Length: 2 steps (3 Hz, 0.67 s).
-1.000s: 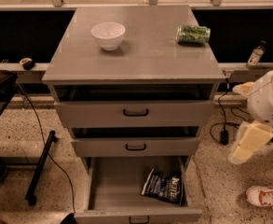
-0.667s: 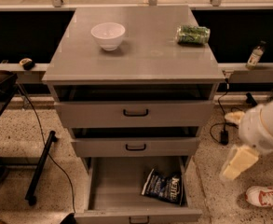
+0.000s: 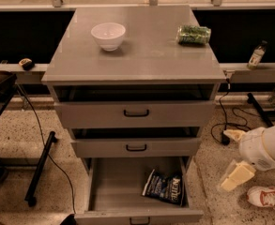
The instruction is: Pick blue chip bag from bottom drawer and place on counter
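The blue chip bag [image 3: 164, 187] lies flat in the right part of the open bottom drawer [image 3: 94, 187], dark navy with white lettering. The counter [image 3: 146, 55] is the grey cabinet top above the three drawers. My gripper [image 3: 235, 175] hangs low at the right, beside the cabinet and to the right of the bottom drawer, under the white arm [image 3: 264, 146]. It is apart from the bag and holds nothing that I can see.
A white bowl [image 3: 108, 35] and a small green package [image 3: 194, 34] sit on the counter. The two upper drawers are slightly ajar. A bottle [image 3: 256, 55] stands on the right ledge. A shoe [image 3: 267, 197] and cables lie on the floor at right; a black stand [image 3: 38, 170] is at left.
My arm and gripper have moved down and a little left, closer to the open bottom drawer's right side. The bag, bowl and package have not moved.
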Each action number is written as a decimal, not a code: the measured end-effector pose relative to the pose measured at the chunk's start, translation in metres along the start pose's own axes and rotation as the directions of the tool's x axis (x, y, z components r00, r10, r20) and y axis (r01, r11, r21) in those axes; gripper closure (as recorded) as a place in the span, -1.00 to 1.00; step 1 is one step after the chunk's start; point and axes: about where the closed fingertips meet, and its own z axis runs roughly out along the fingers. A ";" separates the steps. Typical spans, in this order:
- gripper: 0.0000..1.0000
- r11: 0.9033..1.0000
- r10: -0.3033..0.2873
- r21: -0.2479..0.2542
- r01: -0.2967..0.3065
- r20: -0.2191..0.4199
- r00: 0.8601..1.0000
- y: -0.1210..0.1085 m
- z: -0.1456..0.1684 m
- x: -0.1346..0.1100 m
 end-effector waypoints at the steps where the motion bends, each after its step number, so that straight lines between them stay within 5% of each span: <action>1: -1.00 0.996 0.088 0.011 -0.089 0.079 0.993 -0.021 0.022 0.014; 2: -1.00 0.986 0.162 0.002 -0.166 0.216 0.963 -0.019 0.083 0.044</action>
